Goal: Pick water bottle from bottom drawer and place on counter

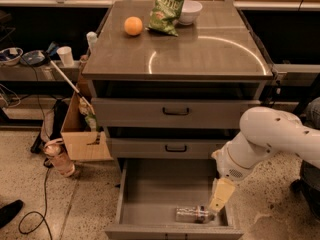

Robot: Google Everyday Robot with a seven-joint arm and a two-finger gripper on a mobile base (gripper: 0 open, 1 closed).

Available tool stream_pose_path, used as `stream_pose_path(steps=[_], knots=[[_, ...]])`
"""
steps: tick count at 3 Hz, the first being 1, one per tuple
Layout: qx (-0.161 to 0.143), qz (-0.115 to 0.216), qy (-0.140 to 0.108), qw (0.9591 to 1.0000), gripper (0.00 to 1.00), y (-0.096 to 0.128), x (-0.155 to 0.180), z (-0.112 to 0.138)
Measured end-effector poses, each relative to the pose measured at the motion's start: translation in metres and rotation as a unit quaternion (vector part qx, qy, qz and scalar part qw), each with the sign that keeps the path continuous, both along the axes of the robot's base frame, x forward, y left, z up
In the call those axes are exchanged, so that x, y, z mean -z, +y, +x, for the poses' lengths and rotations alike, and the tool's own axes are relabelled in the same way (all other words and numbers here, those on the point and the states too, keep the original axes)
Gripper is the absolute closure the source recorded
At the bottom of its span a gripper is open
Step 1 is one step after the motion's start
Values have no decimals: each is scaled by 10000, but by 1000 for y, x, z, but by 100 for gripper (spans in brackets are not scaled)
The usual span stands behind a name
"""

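Note:
The water bottle (pixel 194 214), small, clear and crinkled, lies on its side near the front right of the open bottom drawer (pixel 150 194), a grey tray pulled out at the foot of the cabinet. My gripper (pixel 218 198) hangs from the white arm (pixel 270 139) at the right and points down into the drawer. Its pale tip is just above and to the right of the bottle's end. The counter (pixel 200 51) is the brushed-steel cabinet top with shiny arc marks.
An orange (pixel 133 26), a green chip bag (pixel 166 11) and a white bowl (pixel 189 11) sit at the back of the counter. Two shut drawers with black handles (pixel 176 111) are above. A cardboard box (pixel 82 134) and a pinkish bottle (pixel 60 159) are on the floor at left.

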State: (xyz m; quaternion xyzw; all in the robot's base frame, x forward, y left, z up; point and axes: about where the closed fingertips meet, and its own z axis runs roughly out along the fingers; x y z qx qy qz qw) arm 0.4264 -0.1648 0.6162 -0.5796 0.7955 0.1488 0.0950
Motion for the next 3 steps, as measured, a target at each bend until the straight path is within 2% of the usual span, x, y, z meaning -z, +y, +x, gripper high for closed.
stream_pose_path(steps=[1, 2, 3], knots=[[82, -45, -168, 9998, 0, 4, 9, 1], [161, -152, -330, 9992, 0, 15, 50, 12], [154, -150, -328, 9992, 0, 24, 79, 24]])
